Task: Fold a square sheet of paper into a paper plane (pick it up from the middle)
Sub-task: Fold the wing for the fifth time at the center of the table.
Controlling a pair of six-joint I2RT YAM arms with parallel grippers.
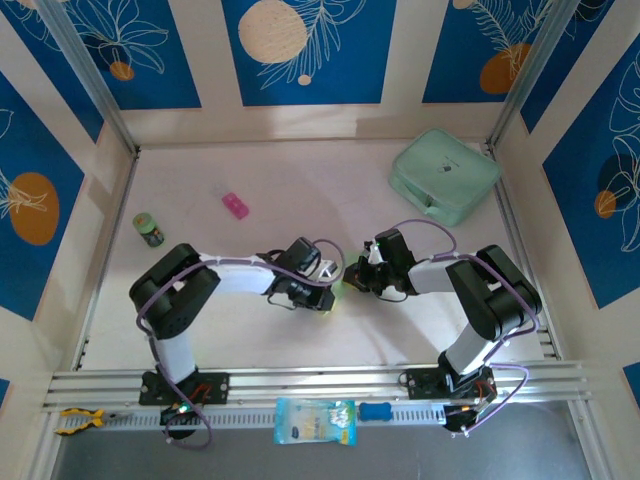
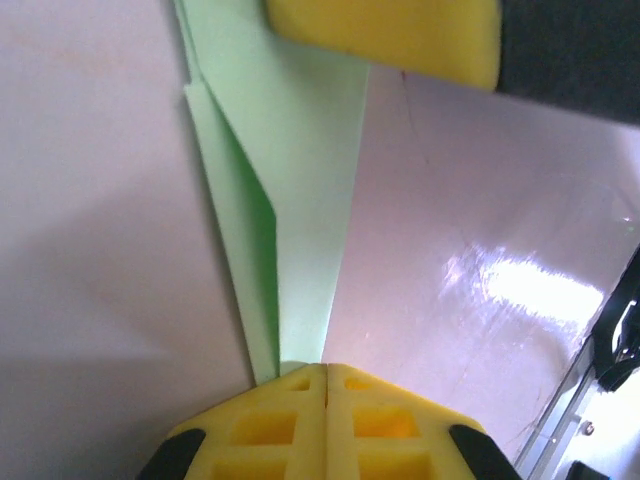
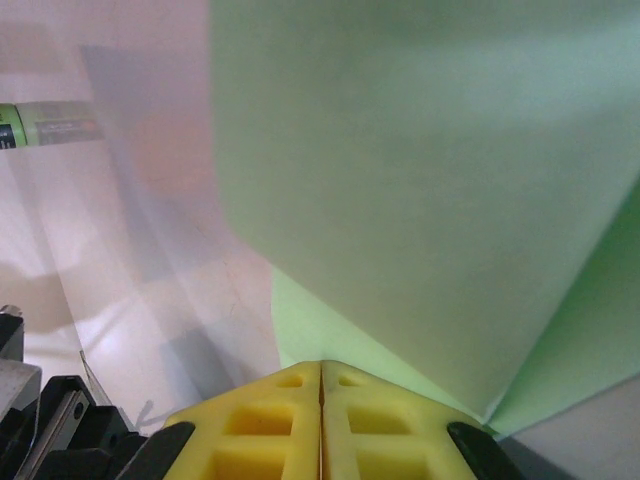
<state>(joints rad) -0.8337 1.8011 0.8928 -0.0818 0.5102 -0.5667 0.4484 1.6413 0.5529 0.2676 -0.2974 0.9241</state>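
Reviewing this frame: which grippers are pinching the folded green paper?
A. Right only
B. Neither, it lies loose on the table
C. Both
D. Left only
C: in the left wrist view the left gripper is shut on the narrow end of the folded green paper, and in the right wrist view the right gripper is shut on it too.

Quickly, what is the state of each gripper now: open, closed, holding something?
Left gripper: closed, pinching the folded green paper.
Right gripper: closed, pinching the same paper.
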